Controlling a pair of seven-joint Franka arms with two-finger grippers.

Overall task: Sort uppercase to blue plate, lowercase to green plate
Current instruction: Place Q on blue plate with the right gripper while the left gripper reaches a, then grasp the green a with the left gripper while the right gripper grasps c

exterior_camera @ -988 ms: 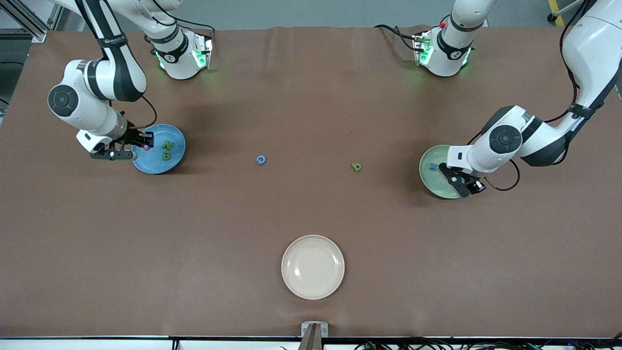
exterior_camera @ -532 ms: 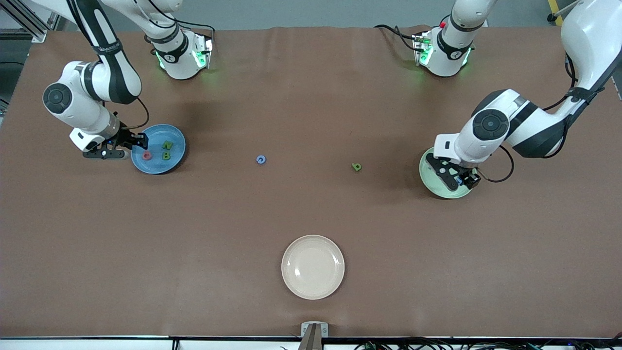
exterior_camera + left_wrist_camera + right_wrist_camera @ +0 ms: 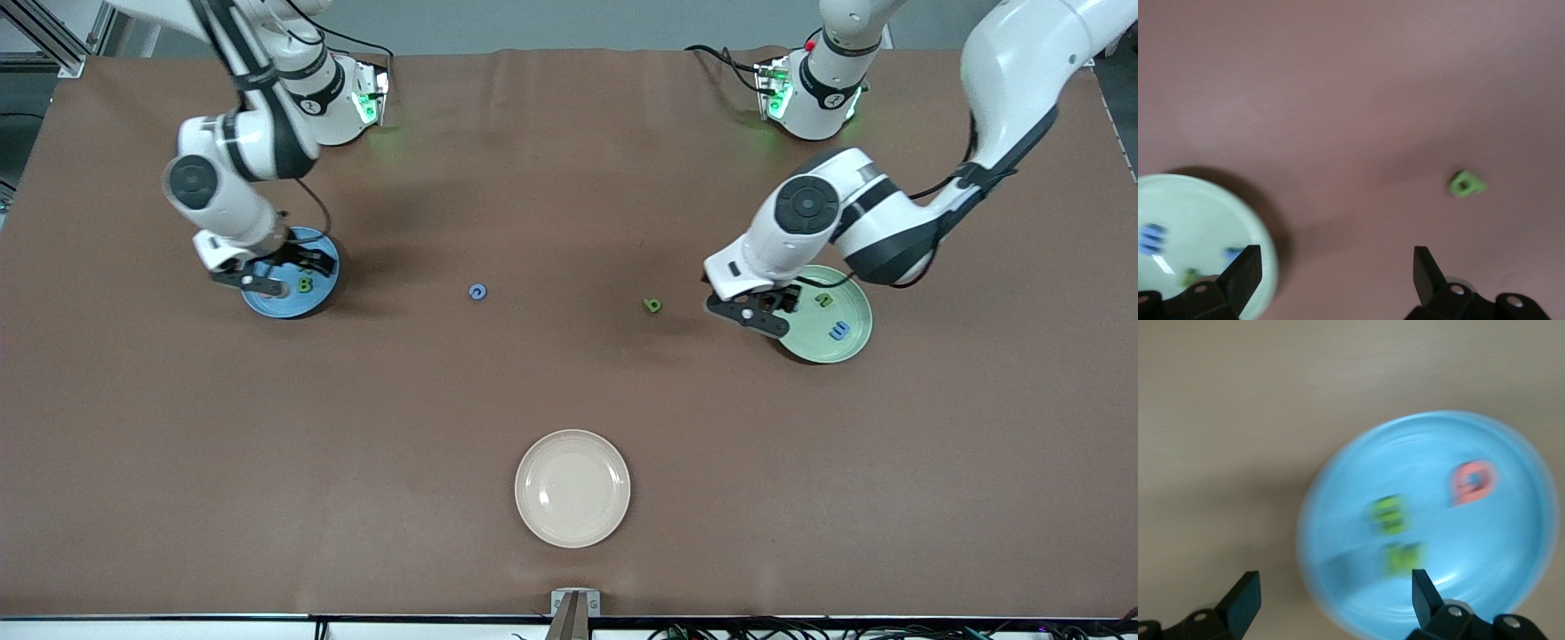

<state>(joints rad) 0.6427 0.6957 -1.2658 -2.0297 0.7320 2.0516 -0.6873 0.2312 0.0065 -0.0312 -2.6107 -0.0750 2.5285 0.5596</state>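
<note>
Left gripper (image 3: 766,313) open, empty, beside green plate (image 3: 849,342); green lowercase letter (image 3: 653,305) lies just toward right arm's end. Right gripper (image 3: 267,271) open over blue plate (image 3: 283,307), closer to blue letter (image 3: 477,292).

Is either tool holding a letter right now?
No. Left tool is open, empty beside the green plate; right tool is open, empty over the blue plate.

Letters mostly sorted onto two plates.
Green B (image 3: 305,285) and N (image 3: 1403,559), red ring (image 3: 1472,482) on blue plate (image 3: 276,307); blue m (image 3: 838,331), green letter (image 3: 824,300) on green plate (image 3: 849,348); blue C (image 3: 477,292) and green letter (image 3: 653,305) on bare table, ahead of spread fingers (image 3: 1426,270).
</note>
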